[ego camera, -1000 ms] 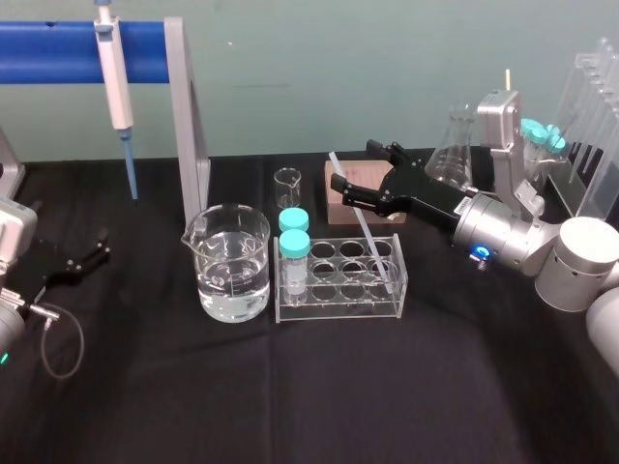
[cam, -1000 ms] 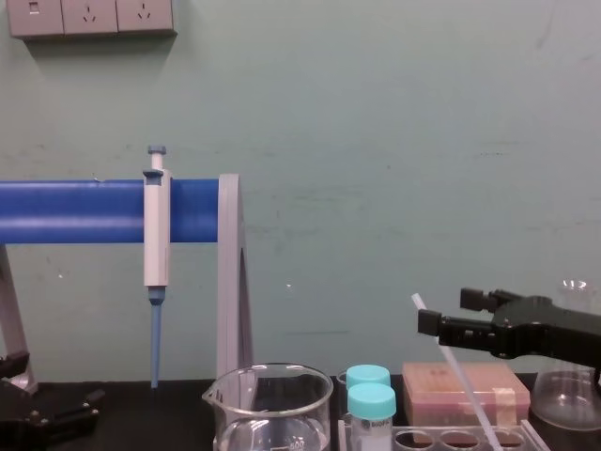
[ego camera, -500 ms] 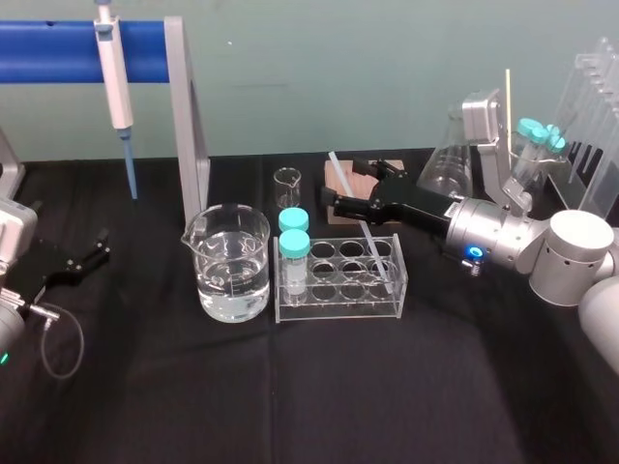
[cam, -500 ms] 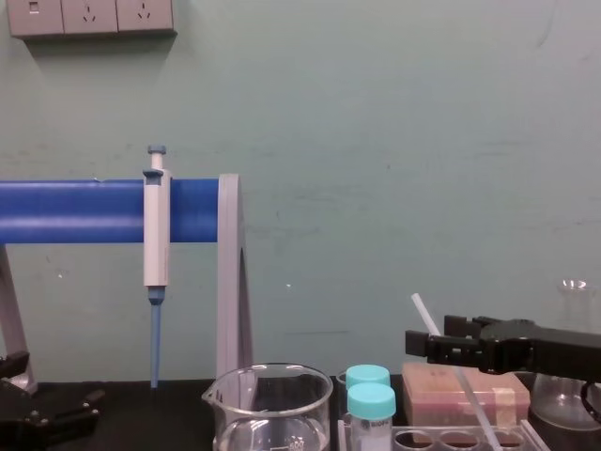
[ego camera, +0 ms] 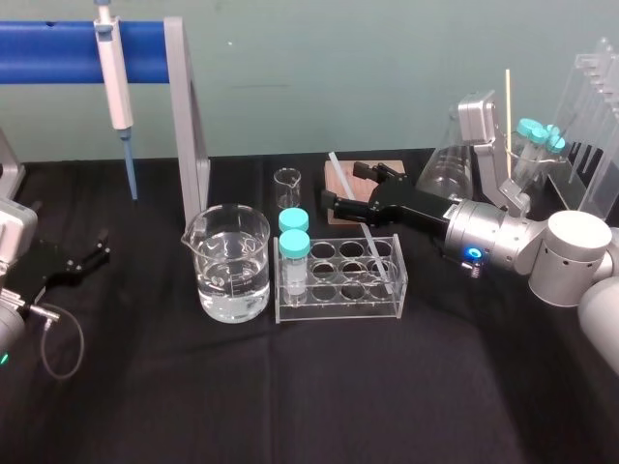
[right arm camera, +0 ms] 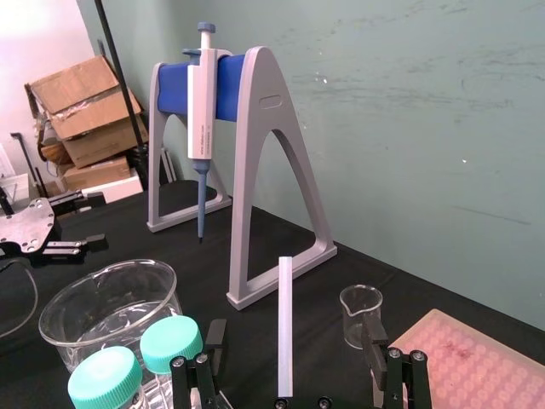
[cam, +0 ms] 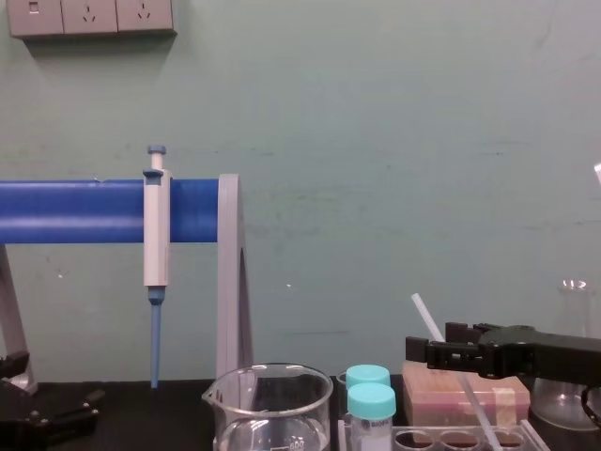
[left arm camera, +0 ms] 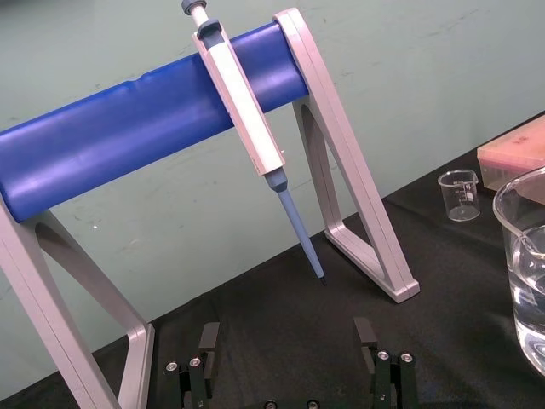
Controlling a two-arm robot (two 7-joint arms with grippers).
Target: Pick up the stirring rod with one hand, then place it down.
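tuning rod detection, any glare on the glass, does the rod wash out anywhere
Head view: highlights on beaker; stirring rod blends into the clear rack; left gripper parked far left. Chest view: rod pale against pale wall. Right wrist view: rod stands out on dark cloth inside the open right gripper.

Right gripper (ego camera: 343, 186) reaches forward and leftward on a level wrist; fingers (right arm camera: 213, 336) spread apart, open; silver forearm trails behind the fingers; left gripper (ego camera: 103, 245) parked low at robot's left, fingers (left arm camera: 209, 339) wide apart.
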